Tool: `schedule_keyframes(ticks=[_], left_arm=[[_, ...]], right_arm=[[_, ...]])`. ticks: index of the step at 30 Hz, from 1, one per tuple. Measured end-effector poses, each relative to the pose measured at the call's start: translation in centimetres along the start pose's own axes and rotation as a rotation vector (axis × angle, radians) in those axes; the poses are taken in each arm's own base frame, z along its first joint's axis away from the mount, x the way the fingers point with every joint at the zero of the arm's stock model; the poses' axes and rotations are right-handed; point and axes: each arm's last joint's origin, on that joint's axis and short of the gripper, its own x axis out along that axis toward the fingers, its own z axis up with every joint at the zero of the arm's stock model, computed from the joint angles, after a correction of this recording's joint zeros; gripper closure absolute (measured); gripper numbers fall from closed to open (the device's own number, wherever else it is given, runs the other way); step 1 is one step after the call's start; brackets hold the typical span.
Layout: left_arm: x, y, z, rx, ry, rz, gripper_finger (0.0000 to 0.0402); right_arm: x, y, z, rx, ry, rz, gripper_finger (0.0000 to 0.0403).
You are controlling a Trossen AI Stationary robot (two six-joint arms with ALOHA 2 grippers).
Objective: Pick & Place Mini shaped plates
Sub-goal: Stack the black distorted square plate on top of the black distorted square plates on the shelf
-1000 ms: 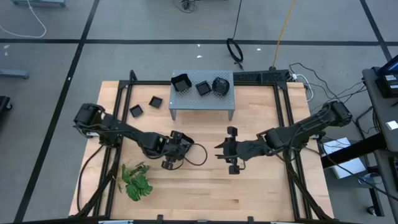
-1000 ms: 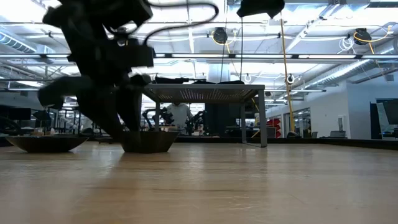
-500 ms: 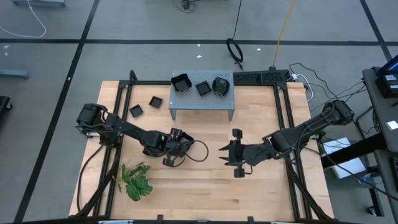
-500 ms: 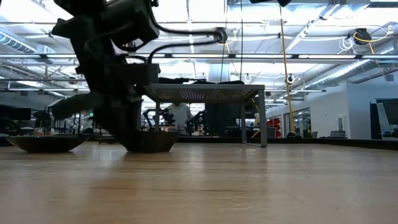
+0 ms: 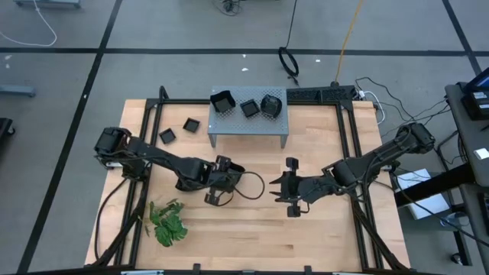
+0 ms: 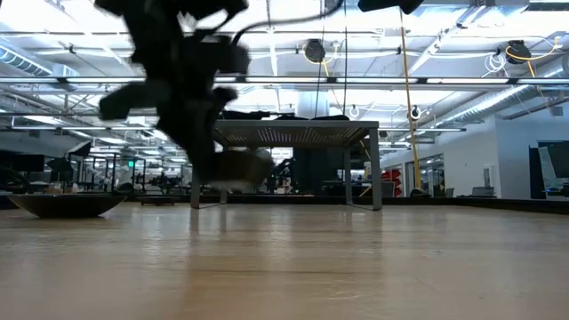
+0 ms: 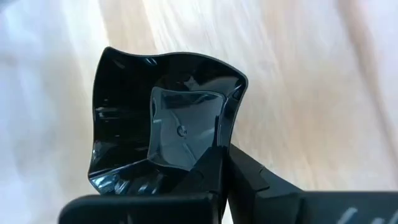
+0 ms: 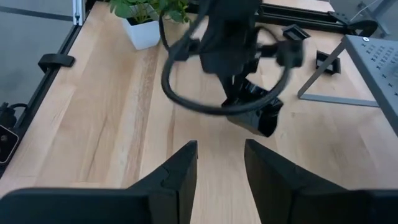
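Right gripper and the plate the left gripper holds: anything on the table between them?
Nothing. In the right wrist view, only bare wood lies between the right gripper and the plate held by the left gripper.

Grey floor (image 5: 69,92) crossed by dark lines; a bright, open workshop hall (image 6: 462,133) with ceiling lights.

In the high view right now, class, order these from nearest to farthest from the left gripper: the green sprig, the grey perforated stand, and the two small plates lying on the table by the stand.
Measured from the left gripper, which is shut on a plate:
1. Grey perforated stand, behind the gripper at the table's back.
2. Green sprig, toward the table's front left.
3. The two small plates, left of the stand; nearly level with the sprig, so this ranking is tentative.
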Motion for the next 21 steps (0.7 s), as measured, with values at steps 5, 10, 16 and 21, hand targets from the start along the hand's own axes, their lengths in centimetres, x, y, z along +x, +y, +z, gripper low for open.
schedule_keyframes(ticks=[5, 10, 16, 21], left_arm=[[-3.5, 1.9, 2.8, 0.001, -0.016, 0.011, 0.0393], [-7.0, 5.8, 4.2, -0.016, 0.019, 0.142, 0.0397], [-10.7, 11.9, 4.3, -0.148, 0.033, 0.285, 0.0386], [-12.0, 17.4, 2.5, -0.3, 0.042, 0.356, 0.0396]], right_arm=[[0.0, 0.0, -0.1, -0.009, 0.012, -0.002, 0.0282], [0.0, -0.1, -0.4, -0.016, 0.035, -0.006, 0.0283], [-0.1, -0.1, -0.7, -0.031, 0.065, -0.01, 0.0286], [-0.3, 0.3, -1.1, -0.028, 0.091, -0.002, 0.0287]])
